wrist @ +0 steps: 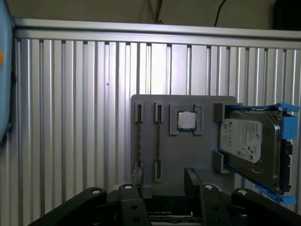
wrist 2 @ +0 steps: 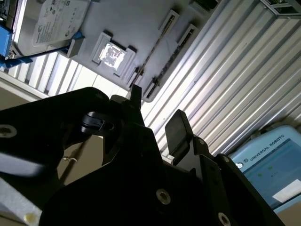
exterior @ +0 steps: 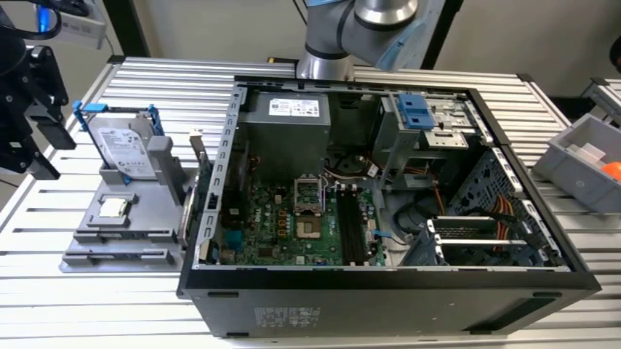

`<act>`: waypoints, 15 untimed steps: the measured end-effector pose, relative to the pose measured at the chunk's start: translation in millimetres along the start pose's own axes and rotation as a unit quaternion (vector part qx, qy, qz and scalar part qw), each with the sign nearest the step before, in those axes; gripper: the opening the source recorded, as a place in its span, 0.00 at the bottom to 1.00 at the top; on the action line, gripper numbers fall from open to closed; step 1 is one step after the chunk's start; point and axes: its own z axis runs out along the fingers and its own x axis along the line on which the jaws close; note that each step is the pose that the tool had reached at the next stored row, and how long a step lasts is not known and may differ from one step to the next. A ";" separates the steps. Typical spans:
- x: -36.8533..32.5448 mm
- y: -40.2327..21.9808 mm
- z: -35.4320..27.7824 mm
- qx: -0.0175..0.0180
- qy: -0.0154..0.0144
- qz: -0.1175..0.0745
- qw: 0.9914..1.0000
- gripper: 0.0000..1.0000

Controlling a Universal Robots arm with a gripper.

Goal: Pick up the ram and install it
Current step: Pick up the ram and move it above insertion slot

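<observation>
Two thin dark sticks, the ram (wrist: 138,141) and a second one (wrist: 157,140), stand edge-up in the long slots of a grey fixture (wrist: 183,155); in the second wrist view they show as thin lines (wrist 2: 157,44). My black gripper (wrist: 164,181) hovers above the fixture's end, apart from it, open with nothing between its fingers (wrist 2: 176,127). In the exterior view the gripper (exterior: 43,142) hangs at the exterior view's left, beside the fixture (exterior: 121,243). The open computer case (exterior: 388,291) shows the green motherboard with long black slots (exterior: 350,225).
On the fixture sit a silver hard drive in a blue bracket (exterior: 126,149) (wrist: 249,141) and a square chip (exterior: 113,207) (wrist: 186,121). The ribbed metal table (exterior: 58,305) carries a grey bin (exterior: 582,163) at the exterior view's right. A blue screen (wrist 2: 268,165) lies nearby.
</observation>
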 end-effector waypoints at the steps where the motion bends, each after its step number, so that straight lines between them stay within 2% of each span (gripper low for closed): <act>1: 0.0 0.1 0.5 0.002 0.000 0.000 1.000 1.00; 4: 0.1 -0.1 2.0 0.013 0.000 -0.001 1.000 1.00; 10: 0.4 -0.2 5.4 0.013 0.003 -0.001 1.000 1.00; 15: 0.5 -0.2 7.9 0.013 0.003 -0.001 1.000 1.00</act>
